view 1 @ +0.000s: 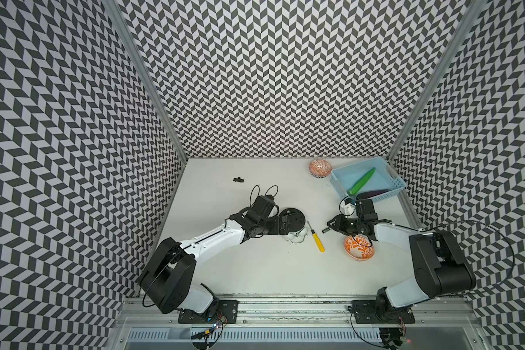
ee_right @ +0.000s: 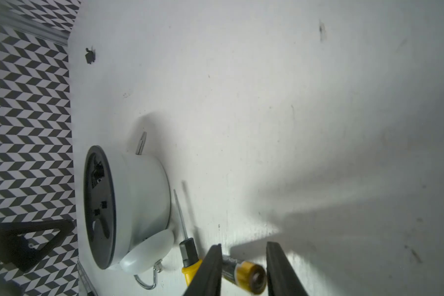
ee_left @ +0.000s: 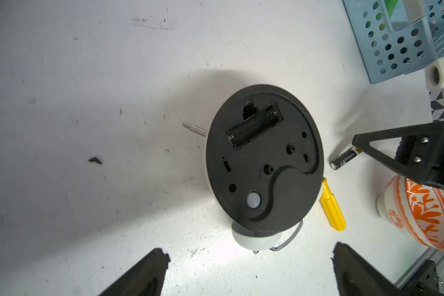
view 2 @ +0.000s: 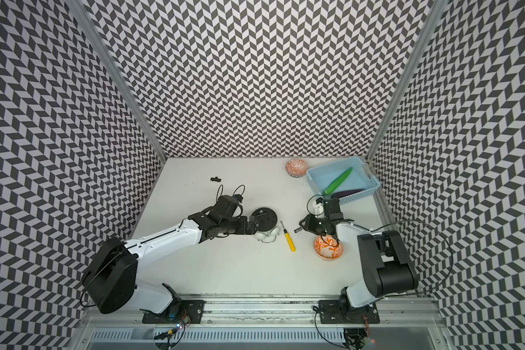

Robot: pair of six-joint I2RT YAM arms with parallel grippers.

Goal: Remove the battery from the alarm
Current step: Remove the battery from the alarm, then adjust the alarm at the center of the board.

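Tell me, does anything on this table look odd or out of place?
The clock lies face down with its battery slot open and empty. The battery lies loose on the table between the tips of the open right gripper. A small black piece, maybe the slot's cover, sits alone toward the back.

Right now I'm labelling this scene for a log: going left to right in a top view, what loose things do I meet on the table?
Small black part → alarm → screwdriver → battery → near bowl. The basket and far bowl overlap these, so they are left out.
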